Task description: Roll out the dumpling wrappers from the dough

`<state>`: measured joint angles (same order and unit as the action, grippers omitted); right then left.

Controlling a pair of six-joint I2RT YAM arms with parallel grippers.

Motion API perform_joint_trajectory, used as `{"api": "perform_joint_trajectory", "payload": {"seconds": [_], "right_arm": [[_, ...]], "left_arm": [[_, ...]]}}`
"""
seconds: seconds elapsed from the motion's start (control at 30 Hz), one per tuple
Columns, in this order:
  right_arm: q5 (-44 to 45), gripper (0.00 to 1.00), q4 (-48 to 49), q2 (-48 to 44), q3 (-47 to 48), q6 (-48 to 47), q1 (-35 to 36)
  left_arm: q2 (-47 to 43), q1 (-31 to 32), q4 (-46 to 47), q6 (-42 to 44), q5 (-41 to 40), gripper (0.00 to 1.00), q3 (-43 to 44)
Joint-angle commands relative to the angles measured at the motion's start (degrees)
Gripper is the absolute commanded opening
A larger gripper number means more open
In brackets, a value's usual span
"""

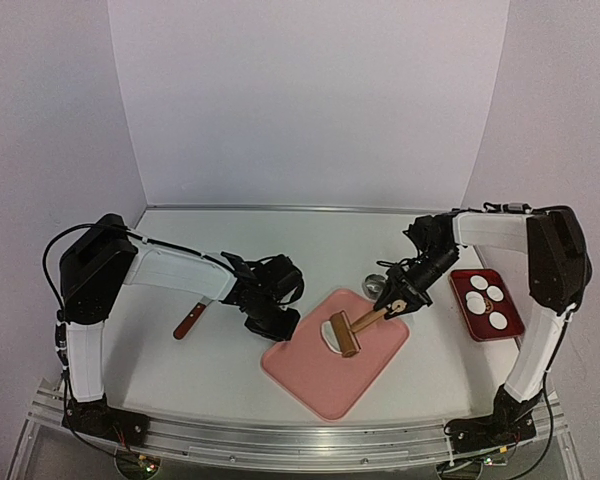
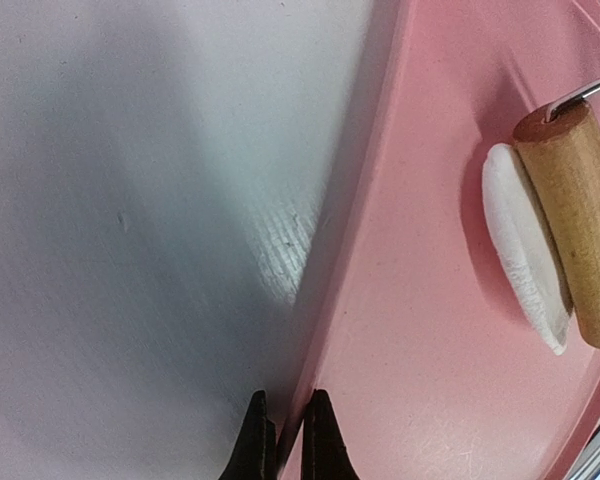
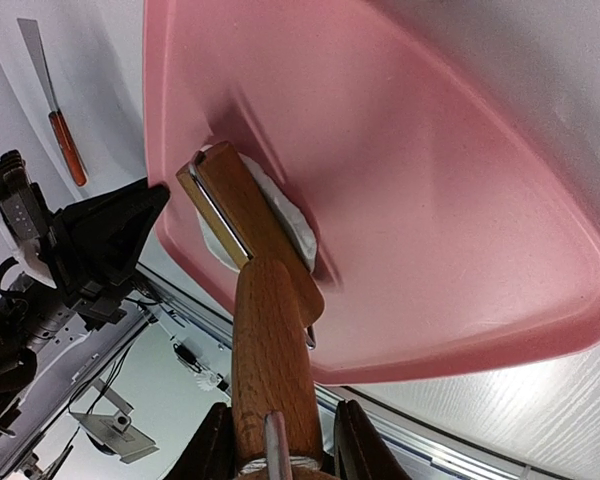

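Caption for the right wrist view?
Right fingers clamp the wooden roller, barrel on the dough, atop the pink board.

pink mat (image 1: 330,385), wooden roller (image 1: 346,334), red tray (image 1: 483,332), knife (image 1: 189,321), metal ring (image 1: 372,284)

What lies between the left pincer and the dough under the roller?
Only bare pink board: the left wrist view shows nothing between the left pincer, pinching the board's edge, and the dough partly beneath the roller.

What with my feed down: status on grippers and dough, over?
Left gripper shut at edge of pink mat. Right gripper shut on roller handle, roller on dough. Nothing blocking the roller.
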<state>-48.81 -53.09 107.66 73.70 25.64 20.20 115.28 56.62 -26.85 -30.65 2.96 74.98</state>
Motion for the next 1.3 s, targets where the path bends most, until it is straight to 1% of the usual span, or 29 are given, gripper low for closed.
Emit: {"api": "perform_joint_trajectory", "payload": {"seconds": [0.0, 0.13, 0.27, 0.33, 0.5, 0.6, 0.67, 0.9, 1.07, 1.27], "right_arm": [[20.89, 0.0, -4.14, 7.98, -0.3, 0.92, 3.33], [20.55, 0.0, -4.16, 10.51, 0.96, 0.99, 6.38], [23.51, 0.0, -4.59, 8.93, 0.2, 1.02, 6.34], [24.7, 0.0, -5.14, 7.76, -0.42, 0.62, 5.36], [25.84, 0.0, -5.74, 4.63, -2.65, -1.17, 0.25], [25.42, 0.0, -5.88, 5.07, -3.29, -2.41, -0.2], [24.18, 0.0, -5.59, 5.89, -3.56, -2.45, 0.37], [23.06, 0.0, -5.01, 9.79, -0.47, -0.92, 6.15], [25.31, 0.0, -5.45, 9.28, 0.54, -0.57, 6.64], [27.09, 0.0, -7.31, 6.66, -0.03, -2.7, 1.62]], "left_arm": [[4.49, -0.82, -3.92, -3.94, -1.43, 0.0, -1.73], [4.37, -0.88, -4.32, -4.48, -1.44, 0.0, -1.6], [4.51, -0.85, -4.38, -5.61, -1.4, 0.0, -1.83], [4.55, -0.91, -4.44, -6.11, -1.46, 0.0, -1.93], [4.34, -0.81, -4.32, -6.43, -1.92, 0.0, -2.03], [4.09, -0.83, -4.2, -6.43, -2.07, 0.0, -2.22], [3.99, -0.81, -4.14, -6.42, -2.05, 0.0, -2.29], [4.31, -0.81, -4.07, -6.62, -1.89, 0.0, -2.17], [4.51, -0.84, -4.34, -6.65, -2.1, 0.0, -1.96], [4.0, -1.34, -4.04, -7.4, -2.38, 0.0, -3.22]]}}
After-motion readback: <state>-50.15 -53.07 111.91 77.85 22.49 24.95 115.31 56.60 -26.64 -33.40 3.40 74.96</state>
